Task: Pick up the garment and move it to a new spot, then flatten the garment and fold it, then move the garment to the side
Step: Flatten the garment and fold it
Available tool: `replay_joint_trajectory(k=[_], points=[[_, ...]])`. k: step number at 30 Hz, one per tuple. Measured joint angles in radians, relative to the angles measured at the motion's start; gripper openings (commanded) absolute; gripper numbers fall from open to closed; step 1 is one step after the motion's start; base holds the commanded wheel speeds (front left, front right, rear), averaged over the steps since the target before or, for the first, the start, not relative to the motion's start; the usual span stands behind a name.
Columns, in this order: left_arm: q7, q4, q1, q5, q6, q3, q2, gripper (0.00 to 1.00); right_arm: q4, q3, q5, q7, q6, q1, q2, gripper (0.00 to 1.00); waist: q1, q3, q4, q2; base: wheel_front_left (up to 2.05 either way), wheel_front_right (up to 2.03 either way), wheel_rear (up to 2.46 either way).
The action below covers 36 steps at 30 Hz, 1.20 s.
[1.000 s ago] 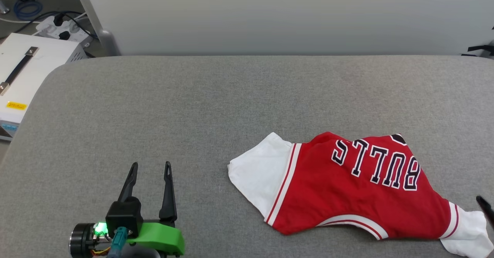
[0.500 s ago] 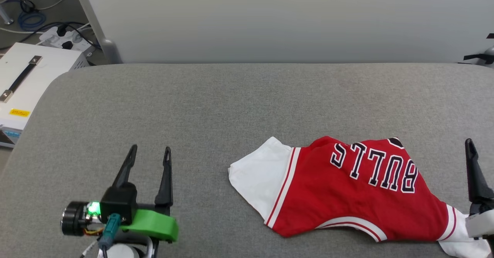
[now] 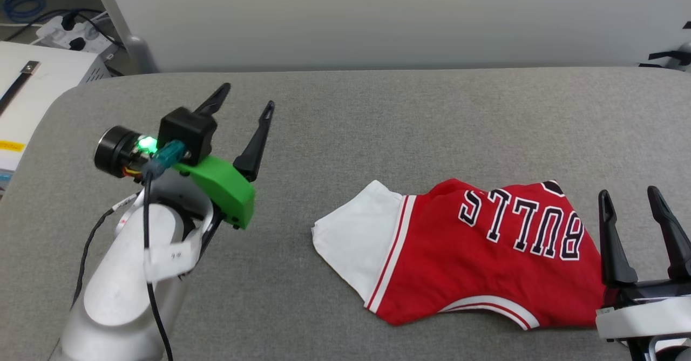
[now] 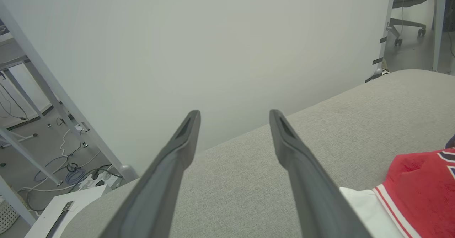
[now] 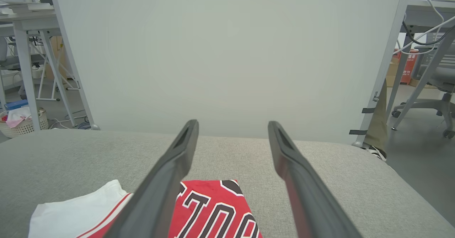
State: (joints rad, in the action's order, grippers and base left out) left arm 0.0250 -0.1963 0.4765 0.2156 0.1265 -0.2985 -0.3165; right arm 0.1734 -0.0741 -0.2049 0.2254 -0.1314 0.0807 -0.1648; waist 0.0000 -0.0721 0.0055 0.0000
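Lying crumpled on the gray padded surface [image 3: 378, 118], right of centre: the garment [image 3: 475, 253]. It has a red body, a white sleeve spread toward the left, and "BULLS" lettering face up, reading upside down in the head view. Left gripper [image 3: 246, 95] sits over the surface's left part, well apart from the shirt, fingers spread with nothing between them. Right gripper [image 3: 628, 192] is at the garment's right edge, fingers likewise spread and empty, pointing away from the robot. Its body covers the shirt's right end. White equipment box [image 3: 54, 64] stands off the surface's left edge.
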Motion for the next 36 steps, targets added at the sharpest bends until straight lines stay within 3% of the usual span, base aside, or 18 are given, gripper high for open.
replay_joint_trajectory(k=[6,13,19,26,30,31,32,33,36], points=[[-0.339,-0.005,0.172,0.324,0.001,-0.267,-0.123,1.00,-0.005,0.007,0.006,0.008,0.000,-0.005,0.002,1.00,0.0000,-0.032,-0.023,0.0000,0.00,0.00,0.00],[-0.616,-0.052,0.298,0.554,0.001,-0.511,-0.187,1.00,-0.021,0.024,0.010,0.018,0.000,-0.049,0.004,1.00,0.0000,-0.080,-0.051,0.0000,0.00,0.00,0.00],[-0.696,-0.129,0.347,0.631,0.001,-0.673,-0.205,1.00,-0.038,0.040,0.017,0.026,0.000,-0.086,0.007,1.00,0.0000,-0.125,-0.083,0.0000,0.00,0.00,0.00],[-0.689,-0.219,0.360,0.653,0.001,-0.836,-0.214,1.00,-0.055,0.044,0.024,0.027,0.000,-0.116,0.016,1.00,0.0000,-0.172,-0.123,0.0000,0.00,0.00,0.00],[-0.651,-0.260,0.386,0.684,0.002,-0.876,-0.217,1.00,-0.059,0.051,0.025,0.027,0.000,-0.129,0.019,1.00,0.0000,-0.193,-0.140,0.0000,0.00,0.00,0.00],[-0.637,-0.264,0.392,0.693,0.002,-0.886,-0.216,0.81,-0.059,0.050,0.026,0.027,0.000,-0.130,0.020,1.00,0.0000,-0.198,-0.142,0.0000,0.00,0.00,0.00],[-0.623,-0.267,0.398,0.696,0.002,-0.896,-0.215,0.44,-0.059,0.050,0.026,0.027,0.000,-0.130,0.021,1.00,0.0000,-0.202,-0.144,0.0000,0.00,0.00,0.00],[-0.603,-0.270,0.402,0.698,0.002,-0.900,-0.214,0.00,-0.059,0.049,0.026,0.027,0.000,-0.130,0.021,1.00,0.0000,-0.204,-0.144,0.0000,0.00,0.00,0.00],[-0.530,-0.286,0.412,0.699,0.002,-0.916,-0.212,0.00,-0.063,0.048,0.026,0.027,0.000,-0.130,0.021,1.00,0.0001,-0.205,-0.139,0.0000,0.00,0.00,0.00]])
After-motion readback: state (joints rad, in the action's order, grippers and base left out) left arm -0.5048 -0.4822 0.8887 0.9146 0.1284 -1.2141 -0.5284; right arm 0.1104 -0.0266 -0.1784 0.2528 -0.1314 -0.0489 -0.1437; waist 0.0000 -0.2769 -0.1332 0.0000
